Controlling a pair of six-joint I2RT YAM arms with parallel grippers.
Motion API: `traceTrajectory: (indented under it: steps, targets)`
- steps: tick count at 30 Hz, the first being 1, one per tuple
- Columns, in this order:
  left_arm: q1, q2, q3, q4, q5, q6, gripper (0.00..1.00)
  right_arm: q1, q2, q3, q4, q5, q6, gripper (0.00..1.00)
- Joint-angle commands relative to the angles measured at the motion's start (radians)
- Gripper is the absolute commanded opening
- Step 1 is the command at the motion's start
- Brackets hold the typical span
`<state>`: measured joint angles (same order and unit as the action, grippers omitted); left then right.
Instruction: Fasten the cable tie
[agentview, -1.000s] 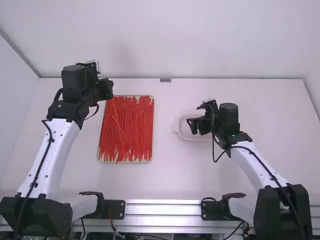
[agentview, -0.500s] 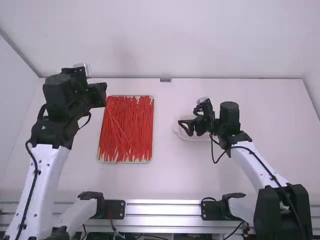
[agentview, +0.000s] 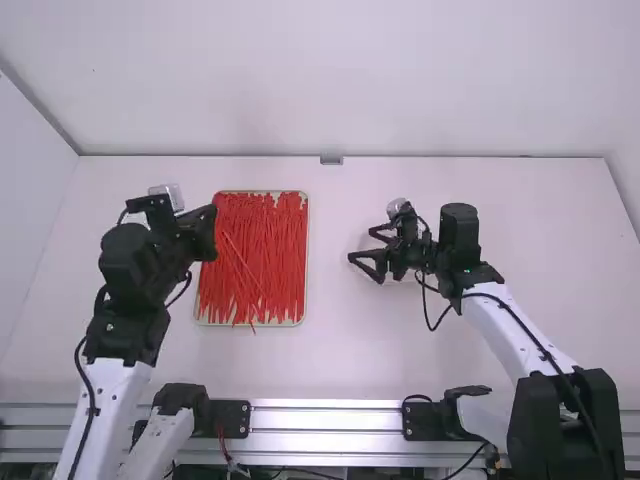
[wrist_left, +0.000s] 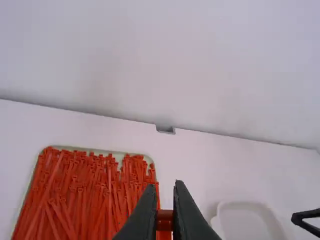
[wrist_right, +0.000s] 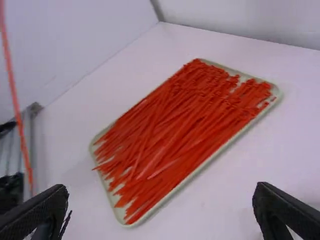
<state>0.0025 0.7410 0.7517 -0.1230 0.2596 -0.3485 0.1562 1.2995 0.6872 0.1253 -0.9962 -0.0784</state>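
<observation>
Left gripper (agentview: 205, 228) sits center-left in the high view, at the left edge of the tray (agentview: 250, 323). In the left wrist view its fingers (wrist_left: 146, 212) are nearly together, pinched on the held cable tie (wrist_left: 164, 222), an orange-red bit low center between them.

A thin orange strip (wrist_right: 12, 85) runs down the far left of the right wrist view. Probably the same tie, too thin to be sure.

Right gripper (agentview: 372, 255) is right of center in the high view, pointing left toward the tray. Its jaws are spread wide with nothing between them. In the right wrist view one fingertip is at the lower left corner and the other at the lower right.

The pale tray is left of center on the white table (agentview: 500, 200) and carries the pile of red cable ties (agentview: 255, 255), laid mostly lengthwise. The pile (wrist_left: 85, 195) fills the lower left of the left wrist view, and it (wrist_right: 185, 130) lies diagonally across the middle of the right wrist view.

White dish (wrist_left: 245, 220) is at the lower right of the left wrist view, just beside the tray's right side.
</observation>
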Motion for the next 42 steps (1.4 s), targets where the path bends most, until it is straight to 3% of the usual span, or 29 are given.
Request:
traceTrajectory:
  steps: [1,5,11,18,26,39,42]
  targets:
    - [-0.009,-0.044,-0.06,0.06,0.072,-0.034,0.01,0.002,0.006,0.034,0.007,-0.155,-0.001,0.98]
    - [-0.01,-0.052,-0.114,0.137,0.103,-0.079,0.01,0.009,0.006,0.033,0.016,-0.24,-0.001,0.98]
    - [-0.053,0.008,-0.13,0.22,0.144,-0.099,0.01,0.124,0.006,0.033,0.095,-0.247,0.009,0.98]
    - [-0.153,0.121,-0.12,0.447,0.142,-0.133,0.01,0.301,0.006,0.033,0.245,0.132,0.257,0.98]
    - [-0.194,0.224,-0.109,0.639,0.132,-0.215,0.01,0.407,0.006,0.033,0.344,0.421,0.344,0.98]
    - [-0.2,0.261,-0.109,0.785,0.156,-0.294,0.01,0.526,0.006,0.033,0.399,0.626,0.34,1.0]
    - [-0.2,0.261,-0.109,0.814,0.171,-0.318,0.01,0.544,0.006,0.033,0.399,0.636,0.332,0.91]
